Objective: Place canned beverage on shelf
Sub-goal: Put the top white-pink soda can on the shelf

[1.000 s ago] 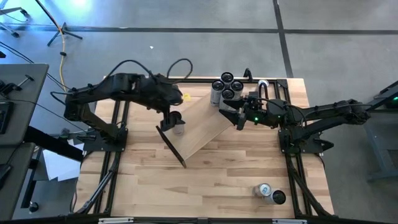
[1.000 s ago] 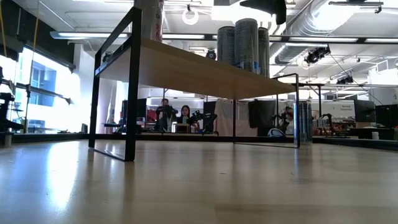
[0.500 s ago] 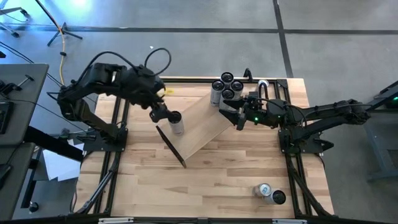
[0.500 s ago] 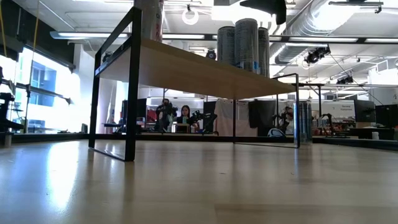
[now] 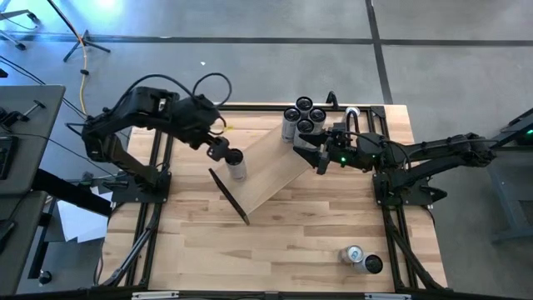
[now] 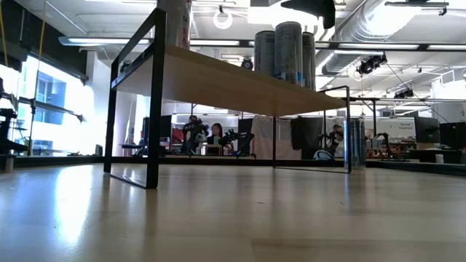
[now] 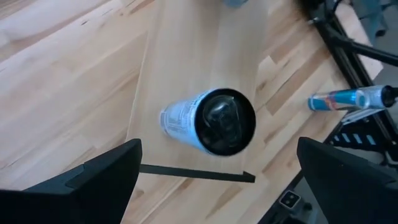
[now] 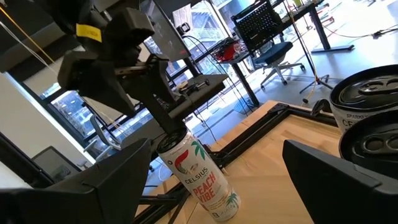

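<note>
Since the can (image 5: 238, 167) is a thin metal tube, you should think of it as light, smooth and a bit slippery, and easy to dent if squeezed hard. It looks tall and narrow, so it may tip if bumped near the top. A good place to hold it is around the middle of its round side, with one finger on each side.

Starting on the left, your left fingers (image 5: 218, 148) are spread wide and hold nothing. They hang just beside and above the can, not touching it. In the left wrist view the can (image 7: 211, 121) shows between the two dark fingers (image 7: 99, 180), with clear space on both sides.

The can stands upright on the shelf (image 5: 271, 171), near the end closest to the left arm. The shelf sits slanted on the counter (image 5: 291, 242).

Moving right, four more cans (image 5: 301, 117) stand close together at the far end of the shelf. Your right fingers (image 5: 312, 156) wait near that group, open wide and empty. Farther right and nearer the front edge of the counter, two spare cans (image 5: 362, 259) lie well apart from the shelf.
</note>
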Controlling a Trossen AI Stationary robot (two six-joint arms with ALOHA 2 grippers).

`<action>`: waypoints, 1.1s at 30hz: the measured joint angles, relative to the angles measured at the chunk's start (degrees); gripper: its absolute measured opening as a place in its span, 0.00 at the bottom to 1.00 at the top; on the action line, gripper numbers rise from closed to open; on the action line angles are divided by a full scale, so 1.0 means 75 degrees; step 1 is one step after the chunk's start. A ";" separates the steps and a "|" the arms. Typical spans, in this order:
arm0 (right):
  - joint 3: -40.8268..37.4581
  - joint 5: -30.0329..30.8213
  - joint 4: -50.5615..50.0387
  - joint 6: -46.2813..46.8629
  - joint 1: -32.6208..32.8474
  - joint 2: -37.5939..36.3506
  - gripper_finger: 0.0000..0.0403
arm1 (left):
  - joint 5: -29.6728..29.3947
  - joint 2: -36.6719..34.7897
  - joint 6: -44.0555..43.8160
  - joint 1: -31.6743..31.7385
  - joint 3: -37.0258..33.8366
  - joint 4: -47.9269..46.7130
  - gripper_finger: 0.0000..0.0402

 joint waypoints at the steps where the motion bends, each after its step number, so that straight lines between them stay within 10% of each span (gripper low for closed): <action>1: 0.0000 0.0000 0.0000 0.0000 0.0003 0.0000 0.87 | 0.0004 0.0061 -0.0008 -0.0015 -0.0004 0.0013 0.99; 33: 0.0000 -0.0028 -0.0379 0.0000 0.0006 0.0000 0.87 | -0.0720 0.1063 0.0405 -0.0619 -0.0006 0.0003 0.99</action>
